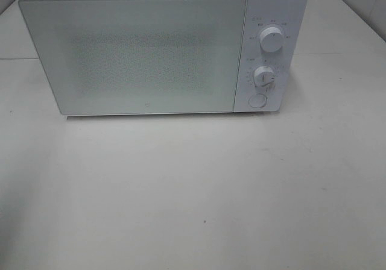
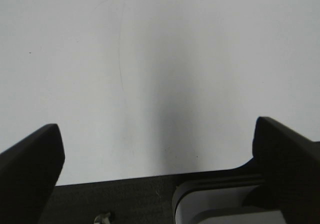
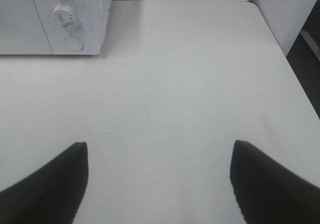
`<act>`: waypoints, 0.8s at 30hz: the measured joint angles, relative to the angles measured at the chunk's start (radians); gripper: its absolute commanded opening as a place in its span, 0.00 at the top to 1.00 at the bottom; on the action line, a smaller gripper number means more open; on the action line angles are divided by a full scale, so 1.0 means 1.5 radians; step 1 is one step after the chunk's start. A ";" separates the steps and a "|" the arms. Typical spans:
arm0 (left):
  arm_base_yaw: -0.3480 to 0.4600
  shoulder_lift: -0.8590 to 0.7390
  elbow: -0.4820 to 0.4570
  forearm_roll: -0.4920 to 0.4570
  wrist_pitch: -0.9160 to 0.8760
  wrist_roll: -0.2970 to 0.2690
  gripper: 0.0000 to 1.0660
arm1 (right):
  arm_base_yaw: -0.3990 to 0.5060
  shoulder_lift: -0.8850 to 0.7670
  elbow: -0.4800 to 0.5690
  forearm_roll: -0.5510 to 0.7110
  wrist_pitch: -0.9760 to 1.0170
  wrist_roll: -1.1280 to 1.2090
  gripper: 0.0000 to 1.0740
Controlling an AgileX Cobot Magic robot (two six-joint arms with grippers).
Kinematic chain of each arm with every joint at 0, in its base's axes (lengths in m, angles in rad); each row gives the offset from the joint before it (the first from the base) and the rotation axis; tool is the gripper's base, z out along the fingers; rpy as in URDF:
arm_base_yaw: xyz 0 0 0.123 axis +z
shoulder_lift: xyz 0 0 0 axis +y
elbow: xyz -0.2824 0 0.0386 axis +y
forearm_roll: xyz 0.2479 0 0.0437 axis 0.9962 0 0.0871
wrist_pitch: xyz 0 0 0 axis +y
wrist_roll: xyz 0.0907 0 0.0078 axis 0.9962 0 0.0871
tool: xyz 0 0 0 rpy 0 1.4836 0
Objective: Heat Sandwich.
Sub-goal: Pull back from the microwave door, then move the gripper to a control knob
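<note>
White microwave [image 1: 151,53] shown at rear of table [image 1: 193,210], door [image 1: 132,56] shut. Control panel is at its right w/ upper knob [image 1: 272,40], lower knob [image 1: 264,75] and round button [image 1: 257,100]. Sandwich is not seen in any view: none is found on the tabletop in front, and the frosted door cannot be seen through, so whether it lies inside cannot be told. Left gripper [image 2: 157,126] is held over the table's near edge, jaws spread wide, nothing between them. Right gripper [image 3: 160,145] is likewise spread and empty, pointed twd. the microwave's panel corner and well apart from it. Handling (judged, item unseen): a sandwich is expected to be light, soft and easily crushed, w/ layers apt to slide. It would best be taken across the two bread faces near mid-length w/ gentle closure, approx. level throughout. The door would have to be opened first, prob. via the round button.
</note>
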 measured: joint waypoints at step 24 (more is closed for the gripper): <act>0.000 -0.387 0.073 -0.001 0.036 -0.002 0.08 | 0.000 0.000 0.000 0.000 0.000 0.000 0.30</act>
